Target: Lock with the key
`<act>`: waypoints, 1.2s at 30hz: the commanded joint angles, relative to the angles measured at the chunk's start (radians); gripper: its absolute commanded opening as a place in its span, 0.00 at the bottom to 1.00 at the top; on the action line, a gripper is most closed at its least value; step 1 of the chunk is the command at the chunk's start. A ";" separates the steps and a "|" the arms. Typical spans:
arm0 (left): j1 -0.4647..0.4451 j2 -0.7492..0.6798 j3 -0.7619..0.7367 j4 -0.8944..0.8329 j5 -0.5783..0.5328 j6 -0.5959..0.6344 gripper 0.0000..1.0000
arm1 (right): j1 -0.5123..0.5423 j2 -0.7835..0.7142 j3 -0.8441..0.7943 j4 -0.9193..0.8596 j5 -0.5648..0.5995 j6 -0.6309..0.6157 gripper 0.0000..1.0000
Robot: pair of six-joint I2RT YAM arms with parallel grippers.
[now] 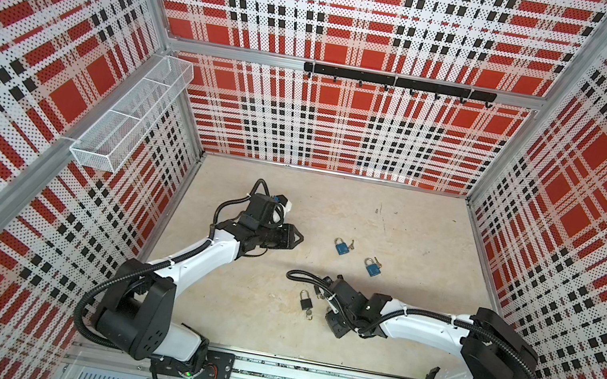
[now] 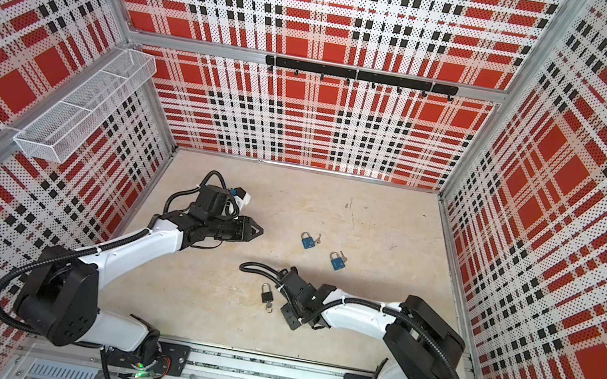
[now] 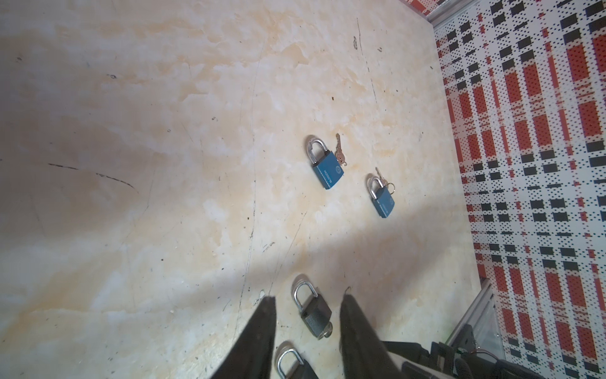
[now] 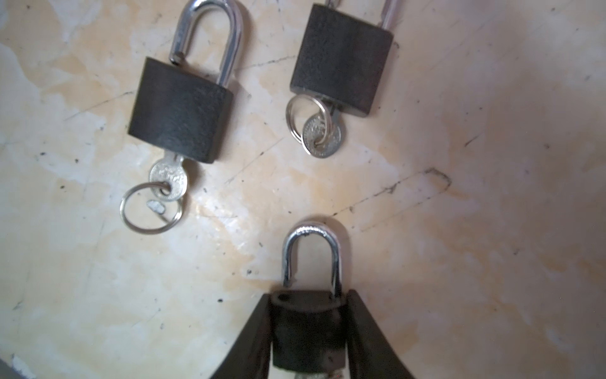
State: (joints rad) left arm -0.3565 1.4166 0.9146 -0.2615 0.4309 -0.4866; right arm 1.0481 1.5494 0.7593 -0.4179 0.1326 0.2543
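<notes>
Clamping padlock [image 4: 308, 331] in right claw [image 4: 310, 293] with left claw [image 3: 308, 297] apart and empty, risking slip or twist on pushing open shackle [image 4: 311, 229] home, given smooth sides.

Bright, even light. Both top views bow at their edges. Soft shadows cross the tabletop [image 3: 131, 197]; the nearest black padlock [image 4: 308, 331] is blurred.

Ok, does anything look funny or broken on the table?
Nothing is spilled or broken. The black padlock pinched in the right gripper has one end of its metal loop popped out of its hole, so it is open. The table only shows dark scratches.
</notes>
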 commanded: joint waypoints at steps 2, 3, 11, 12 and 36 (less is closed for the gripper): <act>0.011 -0.011 -0.011 0.019 0.010 0.000 0.37 | 0.012 0.029 0.019 -0.029 0.042 -0.001 0.37; 0.011 -0.011 -0.012 0.019 0.012 0.001 0.37 | 0.013 0.032 0.020 -0.034 0.046 0.000 0.37; 0.011 -0.011 -0.011 0.015 0.011 0.003 0.37 | 0.020 0.011 0.018 -0.032 0.072 0.016 0.27; 0.012 -0.010 -0.012 0.015 0.013 0.002 0.37 | 0.019 0.001 0.020 -0.029 0.073 0.018 0.26; -0.149 0.005 0.014 0.059 0.094 -0.008 0.33 | -0.157 -0.292 0.012 0.034 -0.017 -0.041 0.22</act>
State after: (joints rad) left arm -0.4808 1.4166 0.9115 -0.2489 0.4808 -0.4896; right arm 0.9131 1.2968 0.7715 -0.4274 0.1425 0.2451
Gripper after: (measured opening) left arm 0.331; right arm 0.334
